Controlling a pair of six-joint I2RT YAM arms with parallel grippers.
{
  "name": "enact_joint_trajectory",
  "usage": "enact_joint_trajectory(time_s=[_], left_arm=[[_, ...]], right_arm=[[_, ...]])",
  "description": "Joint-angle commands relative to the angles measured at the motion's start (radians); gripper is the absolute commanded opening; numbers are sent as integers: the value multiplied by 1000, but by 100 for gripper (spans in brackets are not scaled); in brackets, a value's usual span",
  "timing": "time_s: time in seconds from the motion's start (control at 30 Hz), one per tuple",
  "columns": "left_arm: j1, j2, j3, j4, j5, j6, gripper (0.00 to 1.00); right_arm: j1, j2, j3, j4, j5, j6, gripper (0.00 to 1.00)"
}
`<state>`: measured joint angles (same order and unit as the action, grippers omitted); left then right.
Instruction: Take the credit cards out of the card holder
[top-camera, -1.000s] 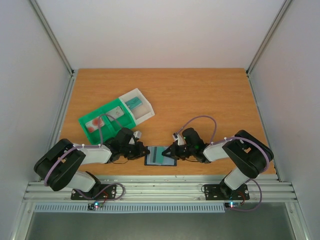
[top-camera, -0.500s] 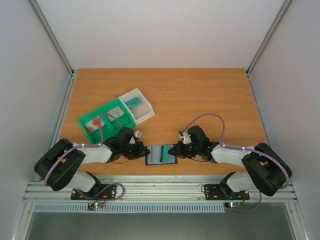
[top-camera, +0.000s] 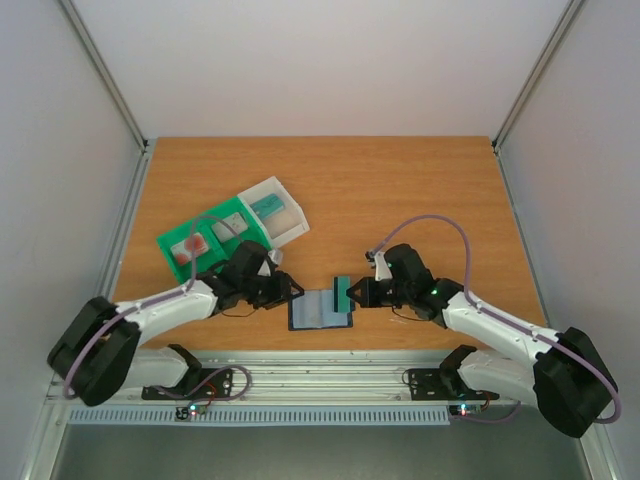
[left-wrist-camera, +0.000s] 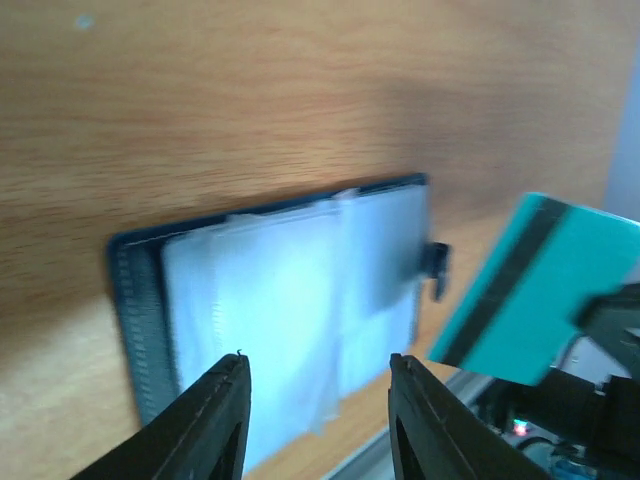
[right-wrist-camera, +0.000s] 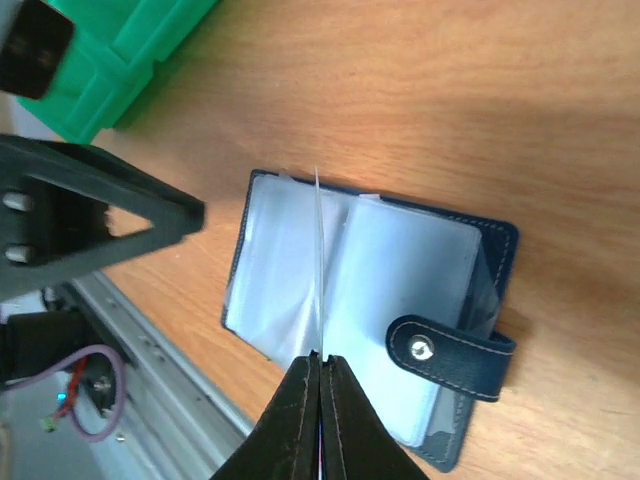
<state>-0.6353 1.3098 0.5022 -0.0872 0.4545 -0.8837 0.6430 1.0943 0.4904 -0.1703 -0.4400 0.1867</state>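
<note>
- One teal card (top-camera: 342, 293) is pinched in the right gripper (top-camera: 352, 294), just above the open card holder (top-camera: 320, 311).
- The left gripper (left-wrist-camera: 315, 372) is spread, holding nothing.
- That thin card may slip if the pinch is weak.

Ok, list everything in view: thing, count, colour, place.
card holder: one, dark navy, open on the table near the front edge, between the grippers.
teal credit card: one, teal with dark stripe, held above the holder's right side.
tray: one, green and white, left of centre; a teal item in the white compartment, reddish items in a green one.
table: one, brown wood.
left gripper: one, black, open at the holder's left edge.
right gripper: one, black, shut on the teal credit card.
</note>
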Motion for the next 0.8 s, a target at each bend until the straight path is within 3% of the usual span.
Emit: enact_joint_trajectory(time_s=[0.0, 0.23, 0.5, 0.77], left_arm=[[-2, -131, 61, -92, 14, -32, 41], [-2, -288, 74, -4, 115, -251, 51], [-2, -428, -66, 322, 136, -597, 54], [-2, -457, -105, 392, 151, -706, 55]], right_arm=[[46, -59, 39, -44, 125, -157, 1], [185, -132, 51, 44, 313, -380, 1], [329, -156, 77, 102, 469, -609, 1], [421, -147, 76, 182, 555, -733, 1]])
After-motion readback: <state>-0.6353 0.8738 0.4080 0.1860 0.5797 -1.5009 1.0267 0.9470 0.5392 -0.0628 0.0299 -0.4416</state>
